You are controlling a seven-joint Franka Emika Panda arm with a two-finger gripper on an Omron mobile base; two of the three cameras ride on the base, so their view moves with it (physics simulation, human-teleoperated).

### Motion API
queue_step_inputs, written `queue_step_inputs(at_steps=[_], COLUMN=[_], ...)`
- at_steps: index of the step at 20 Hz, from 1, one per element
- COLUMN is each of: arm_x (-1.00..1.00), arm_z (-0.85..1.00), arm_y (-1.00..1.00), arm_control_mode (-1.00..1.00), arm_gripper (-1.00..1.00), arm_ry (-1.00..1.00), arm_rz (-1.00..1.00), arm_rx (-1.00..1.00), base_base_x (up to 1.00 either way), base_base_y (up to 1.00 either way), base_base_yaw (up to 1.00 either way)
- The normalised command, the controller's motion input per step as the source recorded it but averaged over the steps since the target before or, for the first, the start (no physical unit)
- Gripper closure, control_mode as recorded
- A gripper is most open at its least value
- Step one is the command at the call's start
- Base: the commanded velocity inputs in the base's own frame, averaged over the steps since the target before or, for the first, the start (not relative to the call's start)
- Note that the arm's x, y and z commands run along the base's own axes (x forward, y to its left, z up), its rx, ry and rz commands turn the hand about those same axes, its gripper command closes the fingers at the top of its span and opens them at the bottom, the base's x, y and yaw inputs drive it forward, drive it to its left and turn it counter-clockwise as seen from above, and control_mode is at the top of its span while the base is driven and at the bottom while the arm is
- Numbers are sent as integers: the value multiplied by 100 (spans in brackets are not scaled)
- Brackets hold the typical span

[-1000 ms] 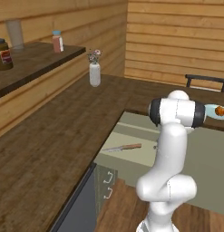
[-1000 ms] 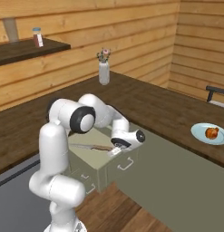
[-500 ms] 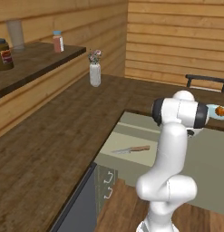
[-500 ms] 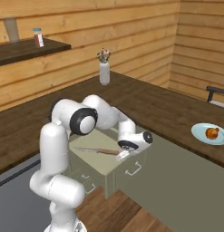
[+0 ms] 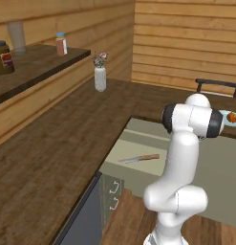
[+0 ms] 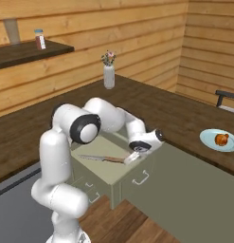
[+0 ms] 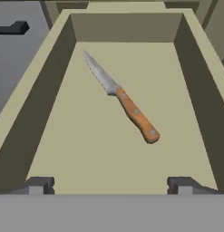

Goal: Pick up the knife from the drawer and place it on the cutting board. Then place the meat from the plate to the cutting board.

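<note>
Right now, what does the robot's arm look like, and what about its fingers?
The arm is smooth, glossy white, built of fat rounded tubes, with dark grey rings at the joints. Its gripper ends in two small, blocky dark grey fingertips. No cables or markings show.

I can read no text anywhere; the jar (image 5: 4,57) on the shelf has a label too blurred to make out.

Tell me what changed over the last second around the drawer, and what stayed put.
The gripper opened wide and shifted outward, away from the cabinet, as the drawer slid further open. It has taken hold of nothing. The knife stayed flat on the drawer floor, and the meat stayed on the plate.
</note>
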Motion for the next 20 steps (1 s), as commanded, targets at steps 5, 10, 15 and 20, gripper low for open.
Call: queue_step_inputs(at_steps=[5, 10, 15, 20], arm_x=[8, 29, 56, 6], arm_z=[90, 20, -30, -9], arm_y=[17, 47, 17, 12], arm_control_mode=[-100, -100, -100, -100], arm_gripper=[-100, -100, -100, -100], arm_ry=[20, 17, -4, -36], arm_rz=[17, 17, 22, 24], arm_rx=[-2, -2, 3, -3], base_base_x=[0, 0, 0, 0], base_base_y=[0, 0, 0, 0], base_base_yaw=[0, 0, 0, 0])
